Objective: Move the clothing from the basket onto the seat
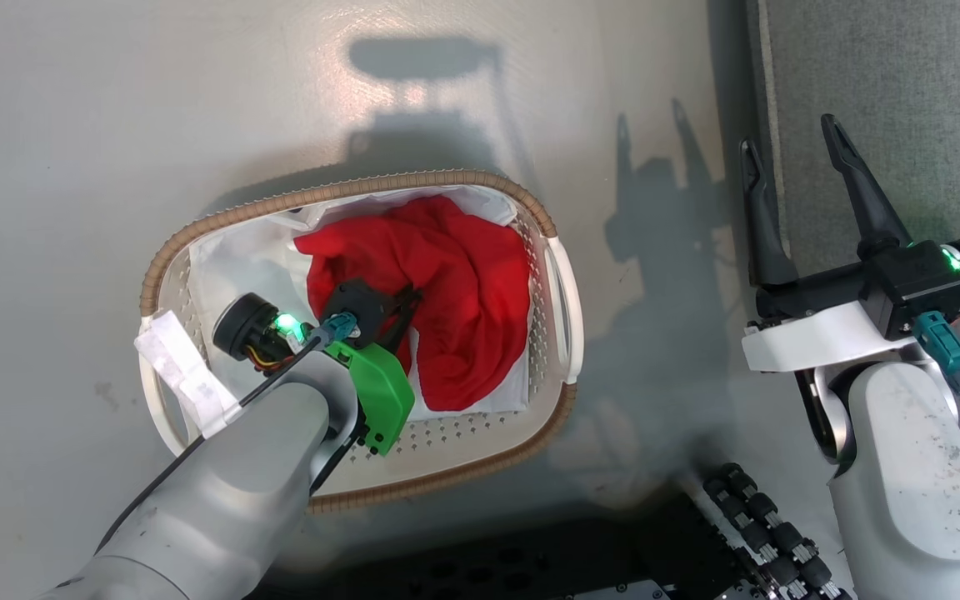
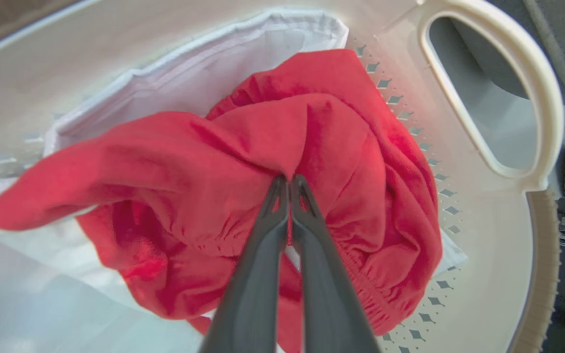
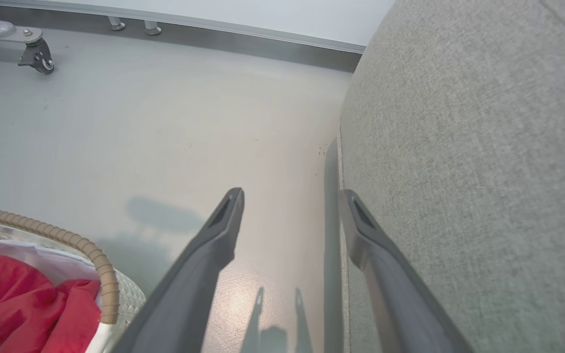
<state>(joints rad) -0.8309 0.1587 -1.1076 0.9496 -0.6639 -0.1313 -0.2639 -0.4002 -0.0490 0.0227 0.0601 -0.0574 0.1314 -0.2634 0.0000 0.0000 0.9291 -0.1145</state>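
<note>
The clothing point(image 1: 455, 292), a red heap, lies inside the basket point(image 1: 463, 437) at the centre of the head view, over its white liner point(image 1: 238, 258). The left gripper point(image 2: 290, 182) is clenched on a fold of it. The right gripper point(image 1: 788, 133) hangs spread and empty at right, beside the grey seat point(image 1: 905, 75).

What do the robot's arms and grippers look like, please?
The left arm and right arm are pale grey, with black cables and teal plugs. The left gripper and right gripper each have two long dark tapering fingers and a green light.
</note>
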